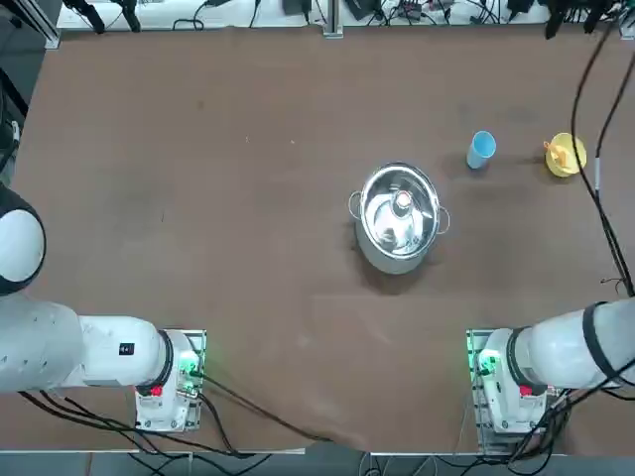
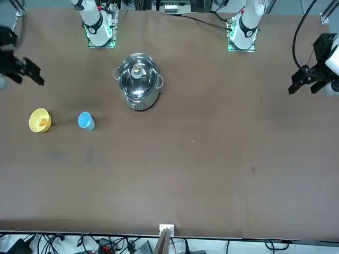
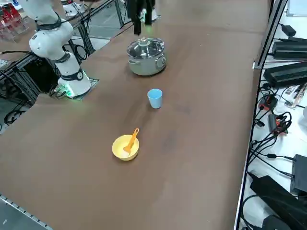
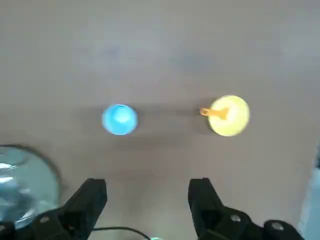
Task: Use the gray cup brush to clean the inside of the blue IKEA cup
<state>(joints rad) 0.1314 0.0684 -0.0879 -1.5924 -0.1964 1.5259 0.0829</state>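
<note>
Brown desk (image 1: pixel 198 198), cables along its edges. Nothing of the job is done: my right tool (image 4: pixel 147 200) hangs high with fingers apart and empty. Near the desk's right edge, the gray cup brush (image 3: pixel 131 141) rests in the yellow bowl (image 3: pixel 120 151), beside the upright blue IKEA cup (image 3: pixel 155 98); a steel pot (image 1: pixel 399 216) sits mid-desk.

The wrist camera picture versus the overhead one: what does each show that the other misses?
Only the wrist view shows the right pincer up close, its two fingers spread apart and holding nothing, high above the table.

Only the overhead view shows the whole steel pot with its lid, both arm bases, and the full brown table.

Both show the blue cup standing upright and the yellow bowl with the orange-handled brush resting in it, cup and bowl apart.
</note>
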